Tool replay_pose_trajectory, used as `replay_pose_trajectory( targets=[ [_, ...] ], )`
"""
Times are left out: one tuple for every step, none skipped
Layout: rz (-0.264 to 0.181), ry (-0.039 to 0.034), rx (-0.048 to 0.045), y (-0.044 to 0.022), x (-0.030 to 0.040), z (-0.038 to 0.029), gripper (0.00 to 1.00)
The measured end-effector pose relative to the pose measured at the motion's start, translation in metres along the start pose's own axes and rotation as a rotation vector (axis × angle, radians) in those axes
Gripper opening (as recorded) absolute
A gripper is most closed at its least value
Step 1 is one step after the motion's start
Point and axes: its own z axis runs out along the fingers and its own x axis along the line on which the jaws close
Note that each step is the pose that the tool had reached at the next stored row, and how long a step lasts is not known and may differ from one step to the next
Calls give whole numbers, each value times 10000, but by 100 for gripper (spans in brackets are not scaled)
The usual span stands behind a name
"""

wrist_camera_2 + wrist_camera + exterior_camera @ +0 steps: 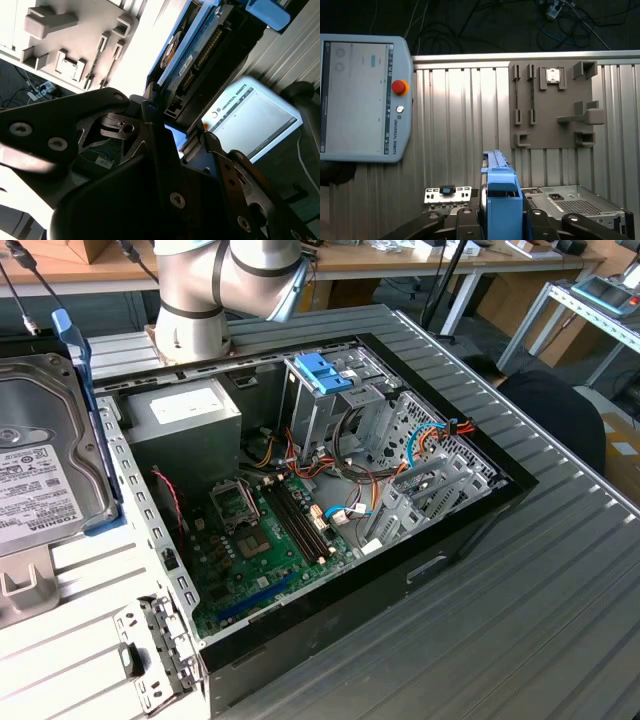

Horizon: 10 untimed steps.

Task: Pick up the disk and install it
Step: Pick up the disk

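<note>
**Disk gripped, outside the computer case**

The tool point(501, 222) is clamped on the disk point(500, 192). In the first wrist view its dark fingers point(464, 224) press against both sides of the light blue carrier, and the disk stands on edge between them. In the second wrist view the tool point(172, 120) holds one end of the disk point(197, 57), whose connector edge and blue frame reach away from the fingers.

In the exterior view the disk point(45, 455) hangs beyond the wall of the open computer case point(470, 510) on the exterior view's left. Its grey metal face and label are turned toward the camera, and it is outside the case.

Inside the case, the drive cage point(325, 410) stands near the far wall with a blue latch point(322, 370) on top, well apart from the disk. A power supply point(185, 415) sits beside the cage, and the motherboard point(265, 535) lies on the case floor. The arm base point(195, 300) stands just behind the case.

The case rests on a ribbed metal surface point(530, 620). In the first wrist view a grey fixture plate point(552, 107) lies on that surface near a corner of the case point(575, 200). A teach pendant point(362, 100) lies farther from the case.
</note>
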Motion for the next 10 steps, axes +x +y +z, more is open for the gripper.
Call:
replay_pose_trajectory(
  targets=[
    [0,-1,1,-1,1,0,37],
    [0,-1,1,-3,2,0,37],
    [0,0,0,-4,3,0,37],
    [0,-1,0,-5,4,0,37],
    [0,-1,0,-7,6,0,37],
    [0,0,0,-10,8,0,37],
    [0,0,0,-12,9,-1,37],
    [0,0,0,-14,10,-1,37],
    [0,0,0,-16,11,-1,37],
    [0,0,0,-18,12,-1,37]
  ],
)
